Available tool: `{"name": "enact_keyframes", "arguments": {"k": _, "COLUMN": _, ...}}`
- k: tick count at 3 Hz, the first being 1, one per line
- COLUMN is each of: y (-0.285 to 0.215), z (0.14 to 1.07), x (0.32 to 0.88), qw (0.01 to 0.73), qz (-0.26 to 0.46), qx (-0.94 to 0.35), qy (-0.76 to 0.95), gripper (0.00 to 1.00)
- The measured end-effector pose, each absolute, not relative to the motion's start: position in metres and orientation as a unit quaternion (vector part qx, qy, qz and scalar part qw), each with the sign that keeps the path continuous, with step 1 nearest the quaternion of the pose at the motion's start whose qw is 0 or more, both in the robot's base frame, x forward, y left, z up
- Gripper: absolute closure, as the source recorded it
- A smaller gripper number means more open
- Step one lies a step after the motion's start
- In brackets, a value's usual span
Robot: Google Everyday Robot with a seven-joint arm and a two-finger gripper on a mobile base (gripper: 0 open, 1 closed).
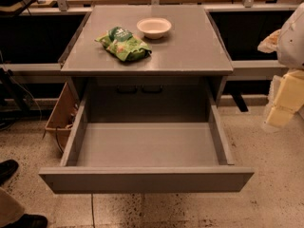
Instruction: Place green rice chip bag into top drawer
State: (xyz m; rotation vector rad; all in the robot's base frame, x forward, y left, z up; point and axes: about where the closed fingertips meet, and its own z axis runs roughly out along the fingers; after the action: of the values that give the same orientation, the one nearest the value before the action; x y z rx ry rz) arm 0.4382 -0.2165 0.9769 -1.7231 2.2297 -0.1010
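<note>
- The green rice chip bag [124,45] lies flat on the grey bench [190,46], just beside the white bowl [154,31], to the bowl's left and a little nearer the bench's front edge; the two look apart, not touching.
- The bag will likely handle as light, soft and crinkly, with a slick film that could slide or buckle under a pinch, and the chips inside may crush if squeezed hard.
- A sensible hold is across the puffed middle or on a crimped end seam, coming from above on the side away from the bowl so the bowl is not knocked.
- The white bowl shows only a pale inside and appears to hold nothing.
- The top drawer [146,180] stands pulled fully out, below the bowl and toward the viewer; its grey floor shows nothing in it, so the bag has room anywhere inside.
- The gripper [284,103] hangs well apart from the bowl, off to its right beyond the bench's side and lower down, holding nothing; it is spread fully open.
</note>
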Motion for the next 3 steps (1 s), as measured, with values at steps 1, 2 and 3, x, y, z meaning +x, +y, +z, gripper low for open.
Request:
{"name": "enact_keyframes", "arguments": {"k": 1, "y": -0.216, "z": 0.977, "x": 0.438, "qw": 0.16, "qz": -0.035, "qx": -0.603, "qy": 0.781, "gripper": 0.0}}
{"name": "enact_keyframes", "arguments": {"k": 2, "y": -0.203, "z": 0.97, "x": 0.464, "qw": 0.183, "qz": -0.021, "qx": -0.603, "qy": 0.776, "gripper": 0.0}}
{"name": "enact_keyframes", "arguments": {"k": 3, "y": -0.168, "z": 0.957, "x": 0.513, "qw": 0.218, "qz": 0.005, "qx": -0.602, "qy": 0.768, "gripper": 0.0}}
